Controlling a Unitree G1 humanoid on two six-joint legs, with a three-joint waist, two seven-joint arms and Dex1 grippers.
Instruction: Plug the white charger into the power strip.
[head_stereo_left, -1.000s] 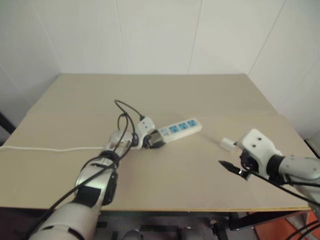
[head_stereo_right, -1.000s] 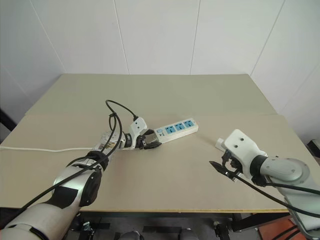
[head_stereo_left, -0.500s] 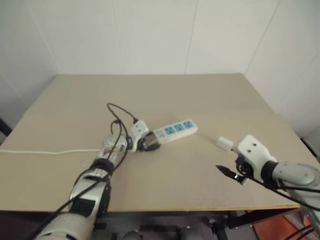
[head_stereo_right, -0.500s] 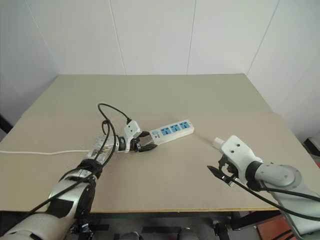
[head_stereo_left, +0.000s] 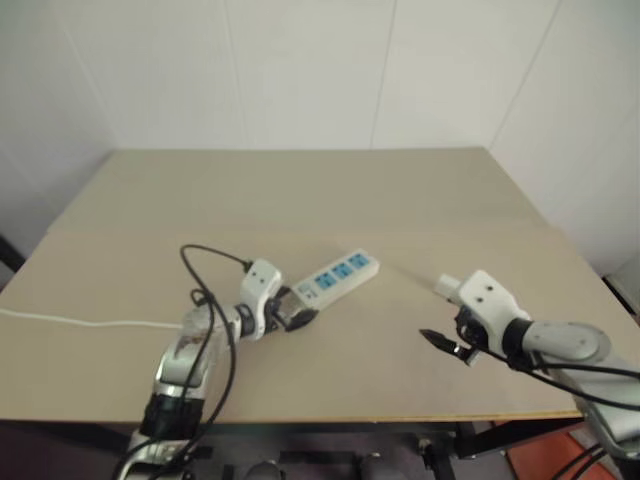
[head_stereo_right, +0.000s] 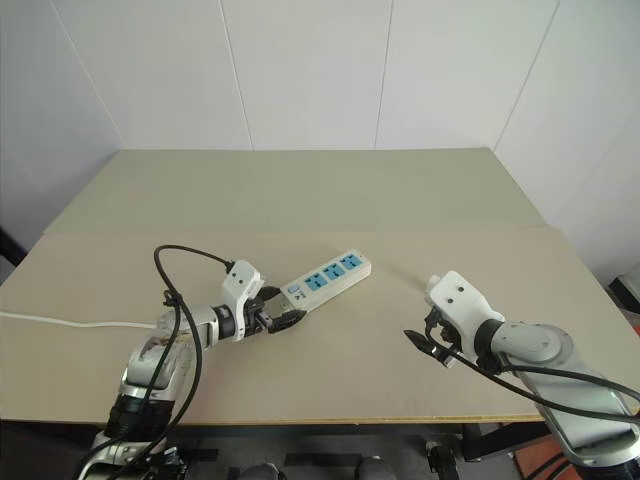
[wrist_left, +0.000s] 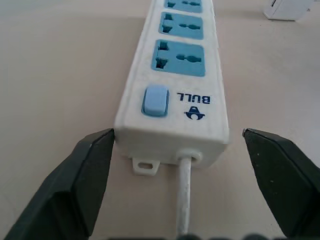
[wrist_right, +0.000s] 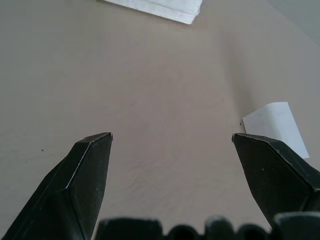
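At the power strip (wrist_left: 172, 107), left hand (wrist_left: 175, 175) spreads its fingers level.

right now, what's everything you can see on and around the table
power strip: one, white with three blue sockets and a blue switch, mid-table, lying at a slant
strip cord: one, thin white, running from the strip's switch end off toward the table's left edge
white charger: one, white, on the table to the right of the strip, apart from it, unplugged
table: one, beige
walls: white panels behind and to both sides of the table
left gripper: black fingers, open, one finger on each side of the strip's switch end
right gripper: black fingers, open, empty, low over bare table near the charger
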